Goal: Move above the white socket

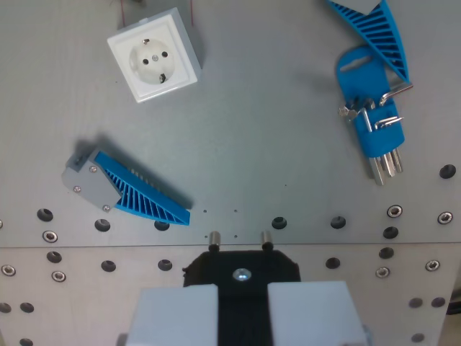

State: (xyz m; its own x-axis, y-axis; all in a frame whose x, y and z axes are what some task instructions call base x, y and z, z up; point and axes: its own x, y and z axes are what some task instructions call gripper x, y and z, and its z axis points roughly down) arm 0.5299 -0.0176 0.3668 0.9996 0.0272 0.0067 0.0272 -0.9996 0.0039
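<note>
End effector (241, 306) grips a black plug (241, 268); white socket (154, 55) sits upper left.

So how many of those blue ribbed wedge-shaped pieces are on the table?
2. One blue wedge lies at the wrist view's left, attached to a grey block, below the white socket. The other wedge is at the top right, cut off by the frame edge. More may lie out of view.

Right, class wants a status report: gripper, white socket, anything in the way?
Gripper shut on black plug. White socket upper left, well off. Blue wedge lies beside the path.
</note>
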